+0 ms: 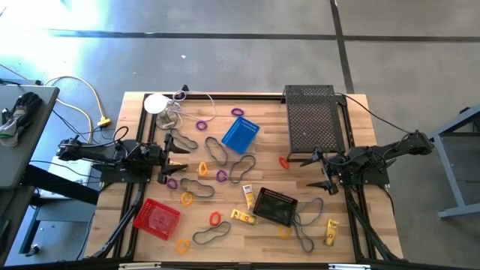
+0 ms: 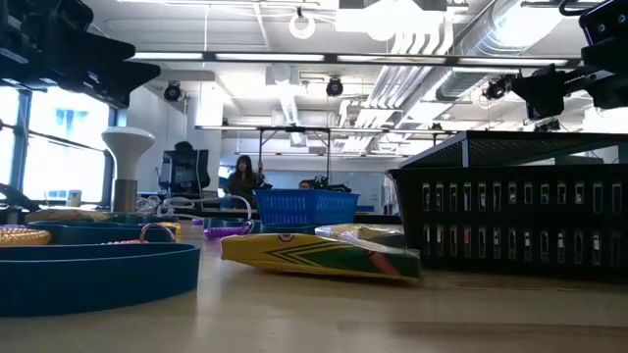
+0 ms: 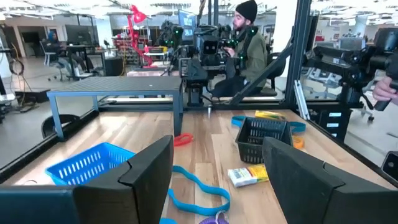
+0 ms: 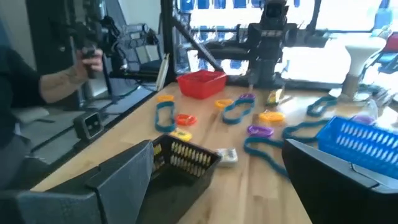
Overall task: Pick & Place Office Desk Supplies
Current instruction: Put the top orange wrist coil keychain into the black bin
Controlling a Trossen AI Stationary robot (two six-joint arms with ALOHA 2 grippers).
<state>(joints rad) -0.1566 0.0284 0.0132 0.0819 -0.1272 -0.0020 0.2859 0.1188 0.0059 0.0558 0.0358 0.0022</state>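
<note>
Top view: left claw open, holds nothing. A purple ring lies just beside it, twd the table's front edge. Right claw open too; black basket near it.

L wrist view: blue basket & blue-looking band ahead of the fingers.

R wrist view: red basket far across.
</note>
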